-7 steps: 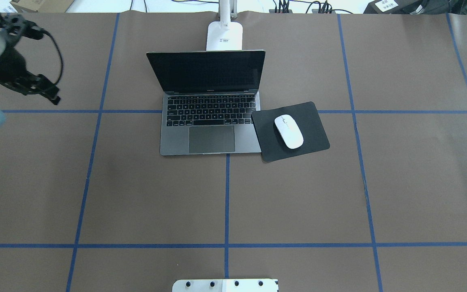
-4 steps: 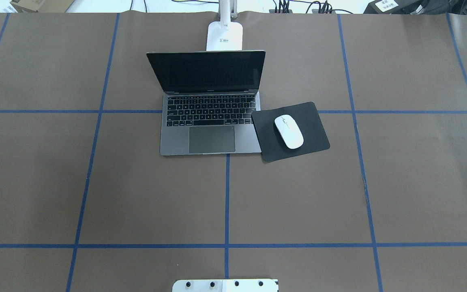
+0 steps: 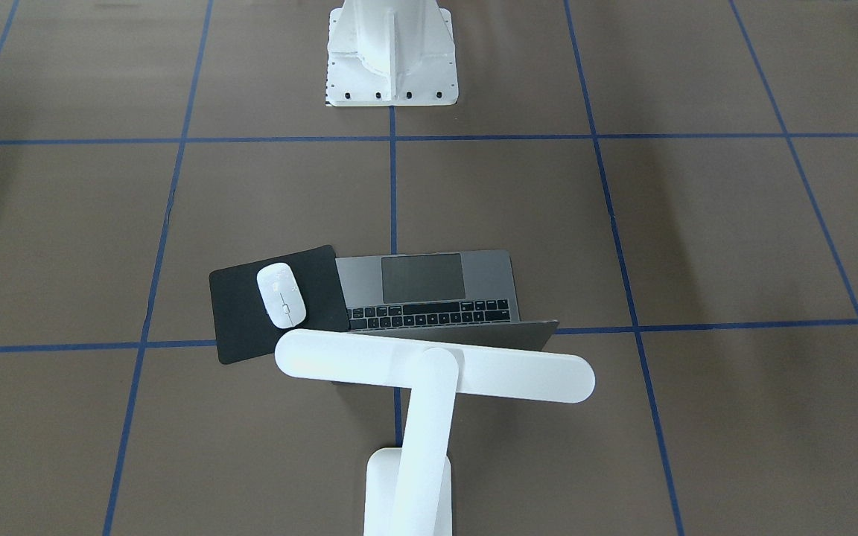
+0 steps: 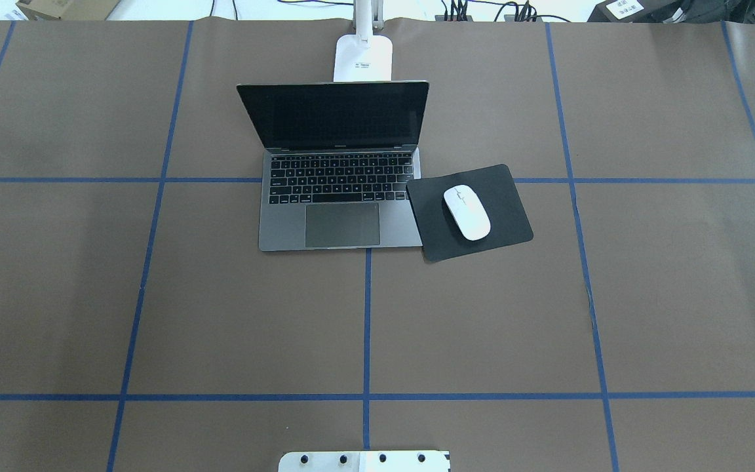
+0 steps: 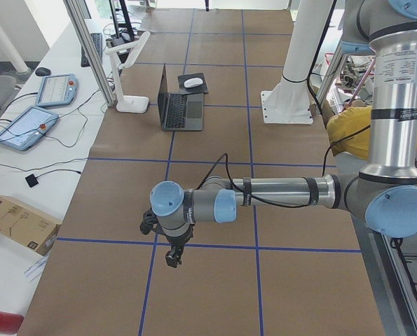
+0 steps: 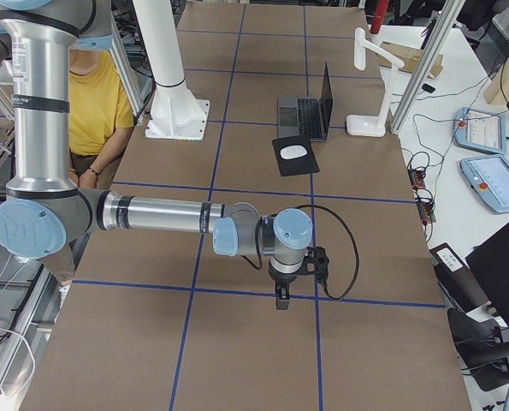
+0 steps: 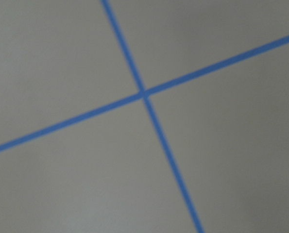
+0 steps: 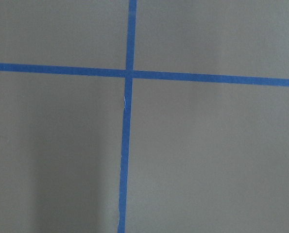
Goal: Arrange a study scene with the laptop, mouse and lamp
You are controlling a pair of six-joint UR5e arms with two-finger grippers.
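The laptop stands open at the table's far middle, screen dark; it also shows in the front view. The white mouse lies on a black mat to the laptop's right, seen also in the front view. The white lamp stands behind the laptop, its light bar over the lid; its base shows overhead. My left gripper and right gripper hang over bare table at opposite ends, far from these things. I cannot tell whether either is open or shut.
The white bolted pedestal stands at the robot's side of the table. Blue tape lines cross the brown table cover. Tablets and cables lie on the white bench beyond the far edge. A person in yellow sits by the pedestal.
The left arm, at the overhead view's upper left 0.9 s ago, has gone out of that view. The laptop, mouse and lamp have not moved.
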